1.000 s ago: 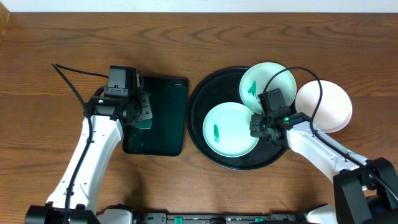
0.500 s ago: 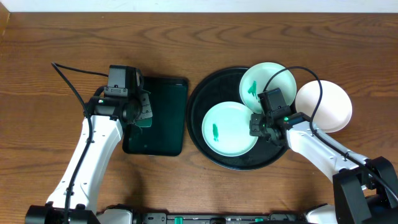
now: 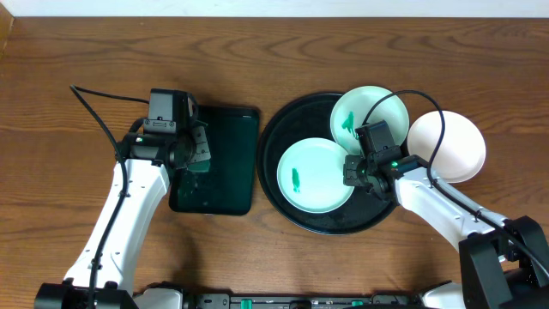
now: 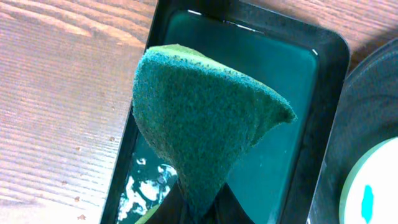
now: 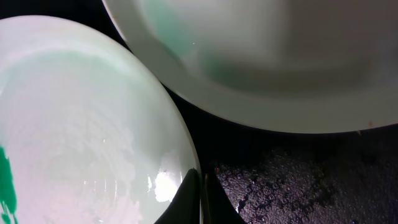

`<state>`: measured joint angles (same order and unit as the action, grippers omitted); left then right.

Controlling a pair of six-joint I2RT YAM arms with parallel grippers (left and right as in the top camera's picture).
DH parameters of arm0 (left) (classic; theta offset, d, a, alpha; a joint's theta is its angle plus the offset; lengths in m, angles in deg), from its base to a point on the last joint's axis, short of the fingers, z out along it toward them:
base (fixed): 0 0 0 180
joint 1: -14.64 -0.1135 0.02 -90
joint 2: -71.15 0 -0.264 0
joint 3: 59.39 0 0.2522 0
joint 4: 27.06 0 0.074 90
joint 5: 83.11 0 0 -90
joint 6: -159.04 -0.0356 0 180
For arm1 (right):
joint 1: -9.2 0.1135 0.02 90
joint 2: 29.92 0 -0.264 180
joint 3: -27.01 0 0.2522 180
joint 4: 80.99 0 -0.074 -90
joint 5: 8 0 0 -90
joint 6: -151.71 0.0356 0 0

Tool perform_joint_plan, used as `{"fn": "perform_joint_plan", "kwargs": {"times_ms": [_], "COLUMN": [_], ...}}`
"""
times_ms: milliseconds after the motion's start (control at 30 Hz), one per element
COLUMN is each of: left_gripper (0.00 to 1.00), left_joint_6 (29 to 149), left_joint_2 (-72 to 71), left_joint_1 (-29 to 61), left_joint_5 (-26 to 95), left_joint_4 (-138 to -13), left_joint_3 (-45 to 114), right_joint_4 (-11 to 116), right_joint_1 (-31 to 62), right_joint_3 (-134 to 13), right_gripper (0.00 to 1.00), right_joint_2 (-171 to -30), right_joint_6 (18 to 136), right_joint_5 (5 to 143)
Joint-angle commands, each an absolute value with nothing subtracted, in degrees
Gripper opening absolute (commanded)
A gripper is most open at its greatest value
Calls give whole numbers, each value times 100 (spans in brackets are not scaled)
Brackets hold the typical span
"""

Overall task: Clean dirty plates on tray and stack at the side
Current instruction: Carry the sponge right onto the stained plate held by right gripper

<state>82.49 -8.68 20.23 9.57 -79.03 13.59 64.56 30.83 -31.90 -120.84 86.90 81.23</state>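
The black round tray (image 3: pixel 270 163) carries two dirty plates. The nearer plate (image 3: pixel 316 176) has a green smear in its middle, and my right gripper (image 3: pixel 353 172) is shut on its right rim. The right wrist view shows the thin rim of that plate (image 5: pixel 81 124) pinched between the gripper (image 5: pixel 200 190) jaws. The farther plate (image 3: pixel 369 116), also smeared, overlaps the tray's back right rim. A third, white plate (image 3: pixel 450 146) lies on the table right of the tray. My left gripper (image 3: pixel 199 154) is shut on a green sponge (image 4: pixel 199 124).
A rectangular dark green tray (image 3: pixel 219 184) with wet patches lies left of the black tray, and the sponge hangs over it. The right arm's cable loops over the farther plate. Bare wooden table lies beyond both trays.
The right gripper has closed on the nearer plate's rim, and that plate has shifted slightly left and back. The left arm and sponge have not moved.
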Motion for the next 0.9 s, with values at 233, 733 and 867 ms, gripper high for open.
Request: {"fn": "perform_joint_plan", "kwargs": {"times_ms": [233, 733, 867], "left_gripper": [7, 7, 7], "left_joint_6": [8326, 8496, 8822], "left_joint_2": [-1544, -1644, -1684], "left_joint_1": [2624, 2696, 2923], "left_joint_5": [922, 926, 926], "left_joint_4": [-7504, -8843, -8679], "left_joint_3": [1311, 2828, 2760], "right_joint_4": [6491, 6485, 6487], "right_joint_1": [3104, 3107, 3104], "right_joint_3": [-3146, -3146, -3146], "right_gripper": [1, 1, 1], "right_joint_2": [-12136, -12136, -12136], "right_joint_6": [8694, 8694, 8694], "right_joint_5": [8040, 8040, 8040]}}
